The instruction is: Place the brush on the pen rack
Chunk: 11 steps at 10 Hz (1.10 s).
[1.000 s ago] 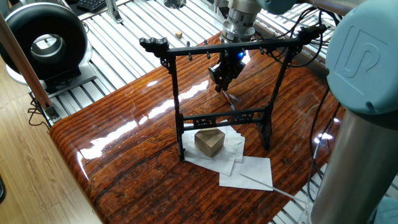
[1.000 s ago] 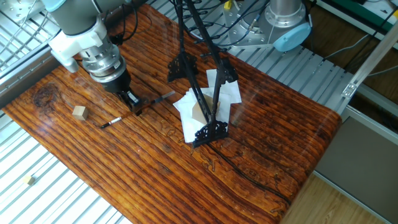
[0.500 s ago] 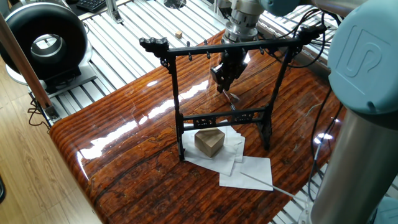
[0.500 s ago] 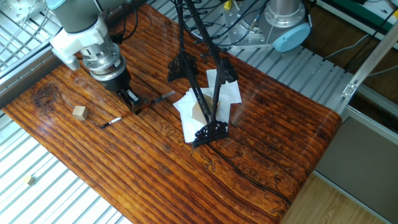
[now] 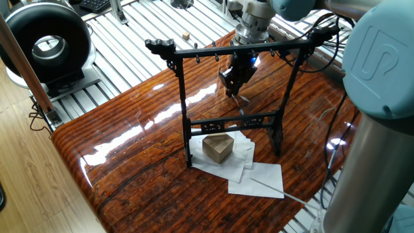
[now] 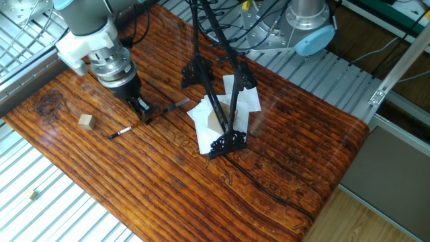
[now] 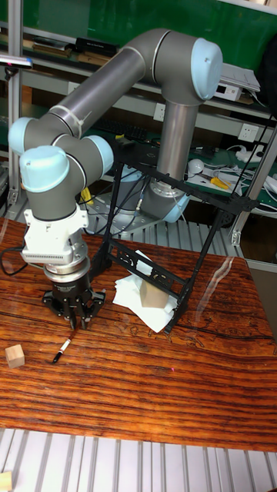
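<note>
The brush (image 6: 121, 132) is a thin dark stick with a pale tip, lying flat on the wooden table. It also shows in the tall fixed view as the brush (image 7: 61, 350). My gripper (image 6: 144, 114) hangs low right over it, with its fingertips at the middle of the handle. Seen from the front, the gripper (image 7: 75, 323) has its fingers apart with the brush's handle between them. The pen rack (image 5: 233, 50) is a tall black frame standing upright on white papers. My gripper (image 5: 231, 87) is behind the rack's crossbar, where the brush is hidden.
A wooden block (image 5: 218, 147) sits on white papers under the rack. A small wood cube (image 6: 85, 121) lies left of the brush. The brush's grey end (image 6: 171, 105) runs from the gripper toward the rack.
The gripper has edged very slightly sideways. The brush, the rack and the block lie as before.
</note>
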Motion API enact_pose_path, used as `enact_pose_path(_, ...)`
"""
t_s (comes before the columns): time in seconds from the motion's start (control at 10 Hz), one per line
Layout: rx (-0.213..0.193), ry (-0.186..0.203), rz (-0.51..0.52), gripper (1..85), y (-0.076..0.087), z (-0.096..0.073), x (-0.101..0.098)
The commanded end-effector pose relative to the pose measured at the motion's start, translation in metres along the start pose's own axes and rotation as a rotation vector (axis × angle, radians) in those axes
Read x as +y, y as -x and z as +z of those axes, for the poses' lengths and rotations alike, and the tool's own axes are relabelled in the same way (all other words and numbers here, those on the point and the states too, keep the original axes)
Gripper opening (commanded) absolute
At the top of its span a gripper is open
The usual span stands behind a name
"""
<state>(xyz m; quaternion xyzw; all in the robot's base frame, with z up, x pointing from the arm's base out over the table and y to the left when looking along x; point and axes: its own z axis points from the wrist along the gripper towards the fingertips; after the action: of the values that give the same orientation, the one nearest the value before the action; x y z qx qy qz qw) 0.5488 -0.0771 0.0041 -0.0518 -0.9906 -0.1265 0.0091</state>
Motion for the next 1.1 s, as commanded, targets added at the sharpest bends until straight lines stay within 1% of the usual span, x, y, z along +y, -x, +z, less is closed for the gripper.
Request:
enact_pose_path(0.0, -0.015, 0.009, 0.0, 27.7, 0.004, 0.001, 0.001)
enact_pose_path(0.1, -0.017, 0.008, 0.0, 26.3, 0.005, 0.002, 0.0)
enact_pose_path(0.2, -0.018, -0.003, 0.004, 21.7, 0.005, 0.003, -0.003)
enact_pose_path(0.3, -0.016, -0.02, 0.018, 12.0, 0.005, 0.004, -0.007)
enact_pose_path(0.4, -0.013, -0.045, 0.031, 1.7, 0.005, 0.005, -0.013)
enact_pose_path(0.5, -0.015, -0.055, 0.029, 1.0, 0.005, 0.004, -0.015)
enact_pose_path(0.6, -0.007, -0.053, 0.025, 1.0, 0.005, 0.0, -0.015)
enact_pose_path(0.7, -0.007, -0.06, 0.003, 1.0, 0.009, -0.007, -0.017)
enact_pose_path(0.8, -0.033, -0.136, -0.046, 1.0, 0.021, -0.012, -0.031)
enact_pose_path(0.9, -0.064, -0.207, -0.112, 1.0, 0.039, -0.018, -0.04)
enact_pose_path(1.0, -0.089, -0.22, -0.179, 1.0, 0.056, -0.029, -0.031)
